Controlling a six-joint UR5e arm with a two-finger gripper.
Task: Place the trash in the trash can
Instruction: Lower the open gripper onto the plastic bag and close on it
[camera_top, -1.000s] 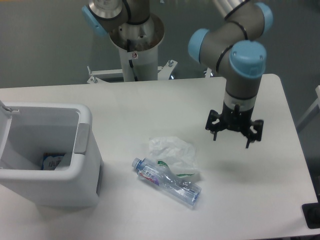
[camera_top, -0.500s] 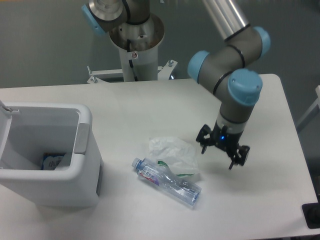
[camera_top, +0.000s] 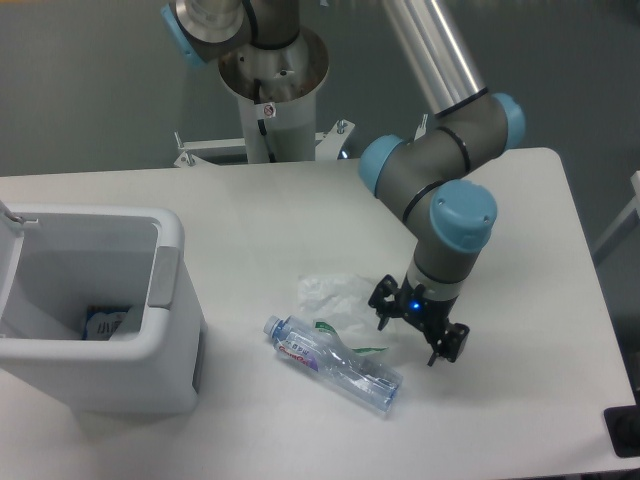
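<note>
The hand (camera_top: 417, 322), fingers spread and empty, has dropped and swung in from the far side, now low beside the crumpled sheet (camera_top: 340, 303); the crushed bottle (camera_top: 334, 363) lies just below-left, the open trash can (camera_top: 95, 305) well beyond — a grab looks imminent

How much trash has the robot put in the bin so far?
Something small already lies inside the boxy white plastic bin. The gripper hovers with open, empty jaws beside the crumpled white sheet. That sheet and the crushed clear plastic bottle are both on the table, not binned yet.
</note>
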